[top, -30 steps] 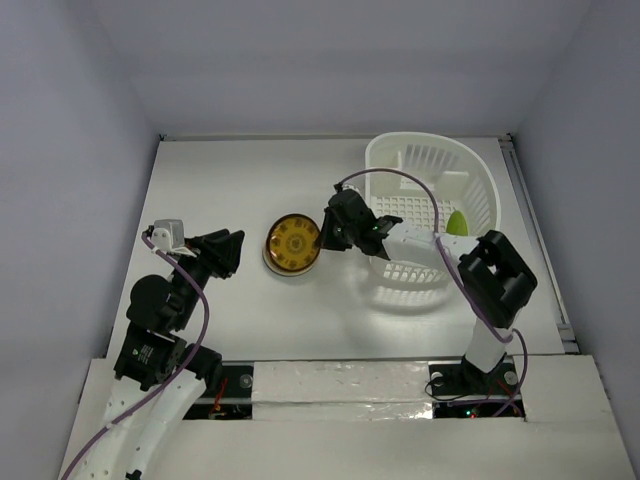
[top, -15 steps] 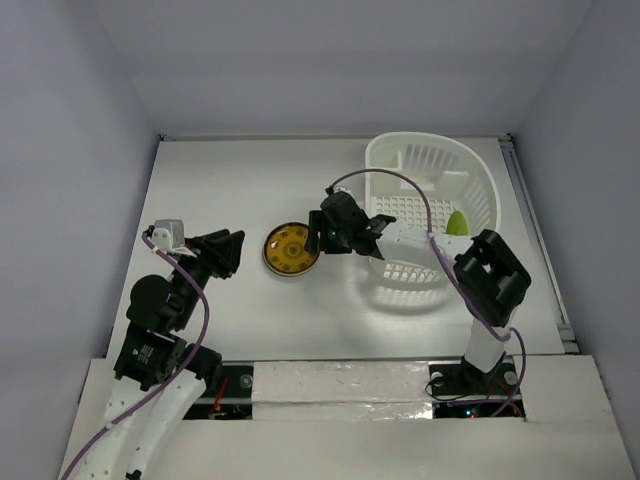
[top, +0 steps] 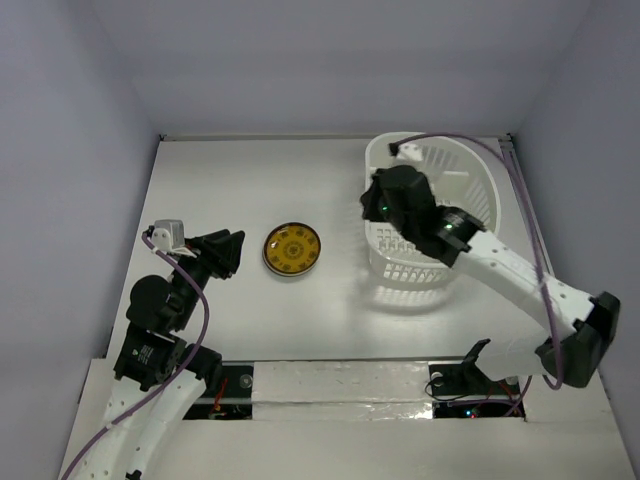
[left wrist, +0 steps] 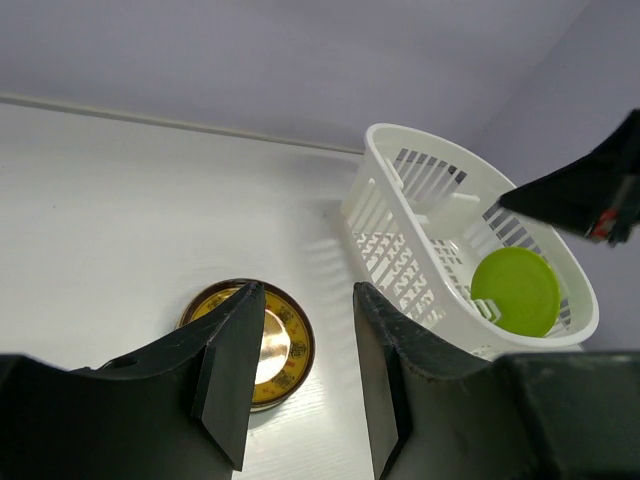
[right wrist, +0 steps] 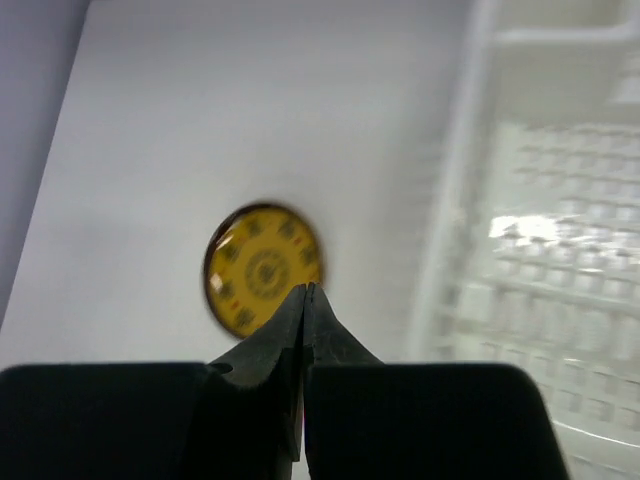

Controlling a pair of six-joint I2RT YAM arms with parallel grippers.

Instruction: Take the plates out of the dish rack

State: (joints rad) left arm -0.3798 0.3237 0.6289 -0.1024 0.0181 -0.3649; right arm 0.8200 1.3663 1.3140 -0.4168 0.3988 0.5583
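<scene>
Since the amber plate (top: 292, 248) lies unloaded on the bench (top: 220, 180), the shut, empty right pincer (right wrist: 306, 292) hangs at the dish rack (top: 488, 195) rim, likely for the lime plate (left wrist: 515, 290) inside; left pincer (left wrist: 308, 290) part-open, empty

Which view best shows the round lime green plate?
Left wrist: the round lime green plate sits unobstructed inside the white plastic dish rack. Top external: the right arm hides it. Right wrist: not shown.

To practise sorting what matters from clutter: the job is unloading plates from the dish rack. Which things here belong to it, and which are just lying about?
Belong:
dish rack
green plate inside it
yellow plate
right claw
left claw

Just there:
purple cable
taped strip
</scene>
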